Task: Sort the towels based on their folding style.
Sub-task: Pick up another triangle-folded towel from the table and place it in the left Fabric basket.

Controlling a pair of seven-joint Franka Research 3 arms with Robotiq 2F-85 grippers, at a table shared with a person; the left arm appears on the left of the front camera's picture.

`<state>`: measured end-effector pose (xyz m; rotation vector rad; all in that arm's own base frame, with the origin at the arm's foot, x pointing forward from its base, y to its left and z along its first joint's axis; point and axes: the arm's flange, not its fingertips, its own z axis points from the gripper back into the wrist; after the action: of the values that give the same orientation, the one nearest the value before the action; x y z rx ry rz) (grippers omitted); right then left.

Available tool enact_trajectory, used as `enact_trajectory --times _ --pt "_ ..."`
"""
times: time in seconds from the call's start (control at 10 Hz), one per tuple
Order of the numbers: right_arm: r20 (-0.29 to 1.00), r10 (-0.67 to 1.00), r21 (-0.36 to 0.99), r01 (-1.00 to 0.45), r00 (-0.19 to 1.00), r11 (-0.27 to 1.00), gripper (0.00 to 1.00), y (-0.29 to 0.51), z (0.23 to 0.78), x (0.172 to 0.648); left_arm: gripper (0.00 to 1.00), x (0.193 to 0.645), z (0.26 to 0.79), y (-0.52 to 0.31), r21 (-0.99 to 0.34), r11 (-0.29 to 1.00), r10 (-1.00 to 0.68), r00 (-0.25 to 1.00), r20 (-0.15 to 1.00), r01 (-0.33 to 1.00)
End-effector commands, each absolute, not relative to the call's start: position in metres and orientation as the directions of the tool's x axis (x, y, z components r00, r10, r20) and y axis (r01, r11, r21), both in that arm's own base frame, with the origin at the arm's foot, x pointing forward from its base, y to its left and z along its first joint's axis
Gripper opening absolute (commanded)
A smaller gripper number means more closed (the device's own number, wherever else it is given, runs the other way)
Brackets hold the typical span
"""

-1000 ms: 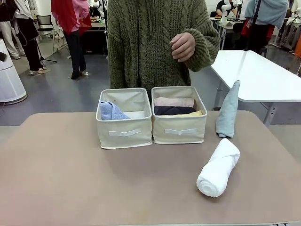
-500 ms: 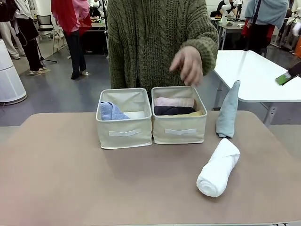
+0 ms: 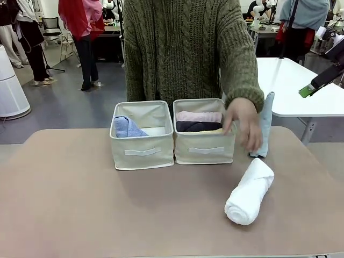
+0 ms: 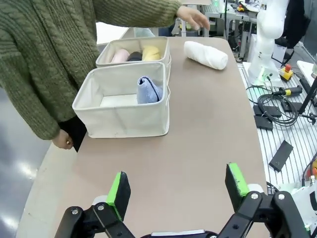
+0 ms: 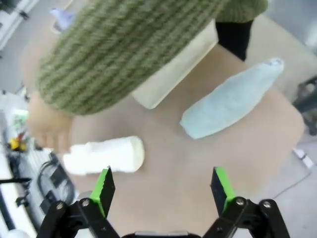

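Gaping wide, the left gripper (image 4: 177, 187) holds nothing over the table (image 4: 208, 148); the right gripper (image 5: 162, 186), equally spread, hangs empty near the white side table.

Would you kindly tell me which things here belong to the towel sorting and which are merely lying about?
Job: white rolled towel; pale teal cone-folded towel; light blue towel in the left bin; pink towel, dark grey towel, yellow towel, rolled, in the right bin.
Lying about: white side table; cables beside the table; black chair far off.

Fluffy terry white towel (image 3: 249, 192), matt fabric bins (image 3: 142, 145)
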<state>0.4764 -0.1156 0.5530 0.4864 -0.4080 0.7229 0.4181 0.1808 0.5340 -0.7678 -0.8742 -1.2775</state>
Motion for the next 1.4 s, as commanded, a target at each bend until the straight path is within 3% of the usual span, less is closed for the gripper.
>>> enact_trajectory --times 0.0,0.2,0.6,0.7,1.3 --pt "0.566 0.478 0.375 -0.726 0.672 0.577 1.0 -0.222 0.592 0.381 1.0 0.417 0.537 0.181 0.01 0.139 -0.463 0.056 0.885 0.99" --pt "0.64 0.405 0.333 -0.711 0.653 0.619 1.0 -0.255 0.612 0.335 1.0 0.417 0.537 0.181 0.01 0.139 -0.463 0.056 0.885 0.99" --pt "0.627 0.42 0.326 -0.71 0.657 0.624 1.0 -0.244 0.604 0.342 1.0 0.417 0.537 0.181 0.01 0.139 -0.463 0.056 0.885 0.99" --pt "0.643 0.399 0.329 -0.706 0.654 0.627 1.0 -0.265 0.618 0.315 1.0 0.417 0.537 0.181 0.01 0.139 -0.463 0.056 0.885 0.99" --pt "0.643 0.399 0.329 -0.706 0.654 0.627 1.0 -0.265 0.618 0.315 1.0 0.417 0.537 0.181 0.01 0.139 -0.463 0.056 0.885 0.99"
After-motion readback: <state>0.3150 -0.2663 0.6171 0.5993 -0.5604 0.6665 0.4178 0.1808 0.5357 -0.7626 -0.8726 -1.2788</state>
